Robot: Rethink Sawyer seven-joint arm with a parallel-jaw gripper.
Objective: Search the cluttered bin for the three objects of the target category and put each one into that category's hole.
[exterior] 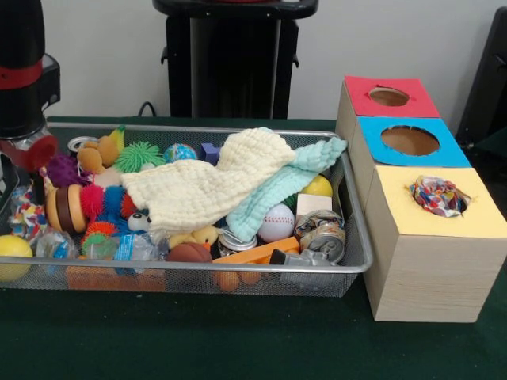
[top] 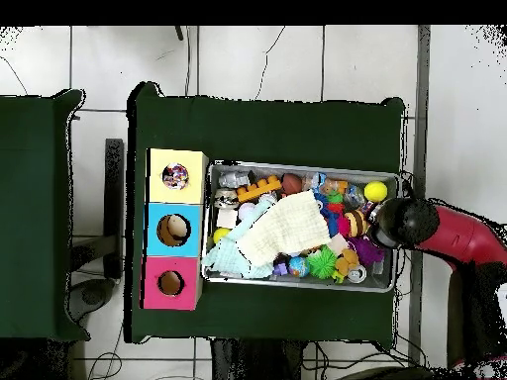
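The silver wire-mesh bin stands on the green table and is full of toys; it also shows in the overhead view. A cream waffle-knit cloth lies spread on top of the clutter. A mint-green waffle-knit cloth lies partly under it, toward the boxes. A white cloth with multicoloured dots sits bunched in the yellow-topped box's hole. My gripper hangs over the bin's end farthest from the boxes, apart from both waffle cloths.
A blue-topped box and a red-topped box stand behind the yellow one, both holes open. The bin holds a baseball, crushed cans, a yellow ball, a green spiky ball and a fuzzy blue toy.
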